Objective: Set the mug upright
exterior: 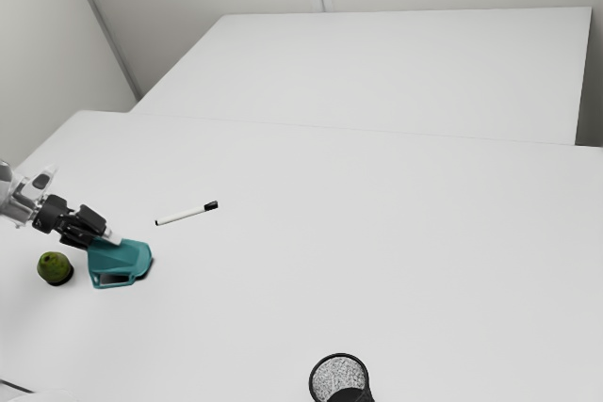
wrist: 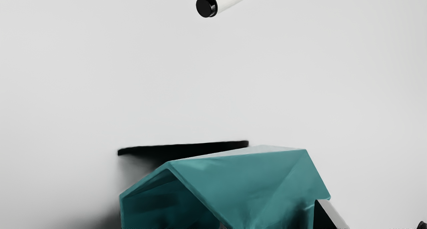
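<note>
Pincer [exterior: 114, 237] and mug [exterior: 133, 255] meet at about eight o'clock from the middle of the exterior view. Whether the pincer is apart, together or clamped on the mug, I cannot tell. The arm [exterior: 17, 197] comes in from ten o'clock of it and slopes down to the mug's upper side, at the mug's eleven o'clock.

The mug is teal and angular, tipped over rather than upright, with its handle [exterior: 114, 281] at about seven o'clock of its body. In the wrist view its faceted wall rises to a ridge, and a dark hollow opens beneath one end of that ridge. A black shadow [wrist: 186, 151] lies on the table [exterior: 377, 223] along the mug's side that faces the pen [exterior: 186, 213]. I cannot tell whether the mug rests fully on the table.

From the mug, the pen lies at two o'clock, apart from it. It is white, with its black cap [exterior: 211, 205] at the far end, aimed between two and three o'clock, and a small black tip at the end nearer the mug. A green lump [exterior: 54, 266] sits near the mug at nine o'clock. Well apart, at the mug's four o'clock, stands a black cup [exterior: 369, 386] with pale grains [exterior: 336, 377] in it.
</note>
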Robot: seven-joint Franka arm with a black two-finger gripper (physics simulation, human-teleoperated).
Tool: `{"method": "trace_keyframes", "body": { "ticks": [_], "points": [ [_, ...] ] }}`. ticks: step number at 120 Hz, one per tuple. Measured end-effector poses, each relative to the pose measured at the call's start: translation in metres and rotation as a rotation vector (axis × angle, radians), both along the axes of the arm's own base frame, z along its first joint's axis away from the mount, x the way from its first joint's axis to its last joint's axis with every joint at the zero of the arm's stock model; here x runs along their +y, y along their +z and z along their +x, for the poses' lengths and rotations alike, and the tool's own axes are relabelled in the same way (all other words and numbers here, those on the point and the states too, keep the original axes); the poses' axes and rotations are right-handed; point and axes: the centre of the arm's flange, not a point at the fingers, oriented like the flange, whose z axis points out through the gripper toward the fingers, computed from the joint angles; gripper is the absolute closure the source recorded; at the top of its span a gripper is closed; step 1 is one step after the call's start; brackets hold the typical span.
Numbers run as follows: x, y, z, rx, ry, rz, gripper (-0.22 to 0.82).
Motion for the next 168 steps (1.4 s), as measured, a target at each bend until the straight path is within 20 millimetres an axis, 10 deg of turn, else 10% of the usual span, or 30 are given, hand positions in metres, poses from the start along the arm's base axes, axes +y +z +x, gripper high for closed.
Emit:
{"method": "trace_keyframes", "body": {
  "ticks": [49,124,168],
  "points": [
    [-0.008,0.016,-0.004,-0.037,-0.031,0.026,0.74],
    [-0.038,0.084,-0.006,-0.137,-0.087,0.101,0.79],
    [-0.149,0.136,0.048,-0.185,-0.325,0.184,0.79]
  ]
}}
